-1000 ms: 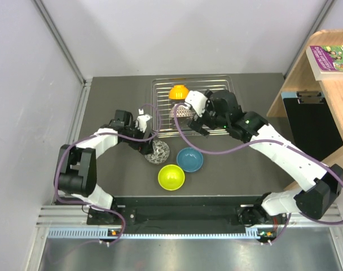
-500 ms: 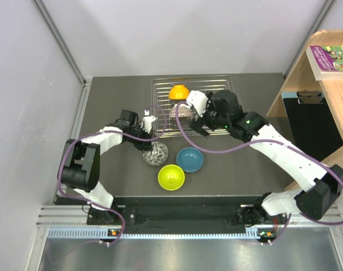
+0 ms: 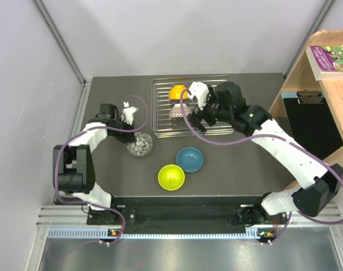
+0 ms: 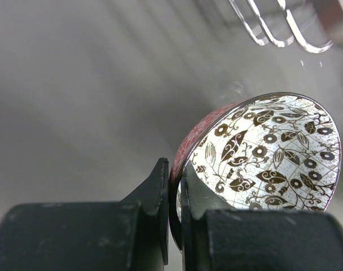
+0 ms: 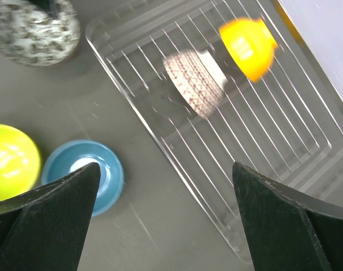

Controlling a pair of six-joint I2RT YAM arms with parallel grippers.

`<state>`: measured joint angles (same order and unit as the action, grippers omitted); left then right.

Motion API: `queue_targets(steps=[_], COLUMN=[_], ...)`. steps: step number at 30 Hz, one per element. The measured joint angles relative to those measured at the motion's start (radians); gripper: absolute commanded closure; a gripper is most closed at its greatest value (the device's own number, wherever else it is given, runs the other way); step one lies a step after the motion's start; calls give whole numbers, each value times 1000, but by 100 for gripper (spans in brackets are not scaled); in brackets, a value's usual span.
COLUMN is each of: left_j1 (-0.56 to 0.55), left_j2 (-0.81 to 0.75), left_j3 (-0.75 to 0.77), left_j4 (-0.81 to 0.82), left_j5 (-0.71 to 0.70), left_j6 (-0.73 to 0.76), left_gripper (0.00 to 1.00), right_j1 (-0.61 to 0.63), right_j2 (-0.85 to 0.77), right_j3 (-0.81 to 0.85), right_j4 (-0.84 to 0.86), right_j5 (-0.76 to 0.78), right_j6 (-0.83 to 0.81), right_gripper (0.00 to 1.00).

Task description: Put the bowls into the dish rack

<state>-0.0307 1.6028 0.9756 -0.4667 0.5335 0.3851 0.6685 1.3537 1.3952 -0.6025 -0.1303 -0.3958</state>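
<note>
Racked: orange bowl (image 3: 177,91) and pinkish bowl (image 3: 177,112), both inside the dish rack (image 3: 162,121).
Outstanding: blue bowl (image 3: 189,160) and lime bowl (image 3: 171,177), loose on the desk (image 3: 233,169). Mosaic bowl (image 4: 267,158), left of the rack, tilted, rim pinched in my left jaws.
Right jaws: wide, empty, over the rack.
Changes: my left jaws stood wide a second ago. The mosaic bowl has moved leftward from the rack's front edge.

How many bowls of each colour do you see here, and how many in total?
Orange bowl: 1
Lime green bowl: 1
Blue bowl: 1
Black-and-white patterned bowl: 1
Pinkish bowl: 1
Total: 5
</note>
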Motion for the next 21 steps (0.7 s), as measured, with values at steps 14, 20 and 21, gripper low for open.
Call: queue_targets(steps=[14,20,21], left_j1=[-130,-192,-201], left_j2=[-301,-305,-305], left_j3=[213,258,261], left_j4=[-68,-83,-84], left_j5=[76,83,83], left_j6=[4,-19,-23], left_gripper=[100,100,100], right_j1=[-61,-126,-140], right_j2=[266,364,388], right_j3=[230,230,230], right_j4=[-48,-44,-33], right_j5=[-496,-732,-797], right_j6=[230,315,337], right_gripper=[0,0,0])
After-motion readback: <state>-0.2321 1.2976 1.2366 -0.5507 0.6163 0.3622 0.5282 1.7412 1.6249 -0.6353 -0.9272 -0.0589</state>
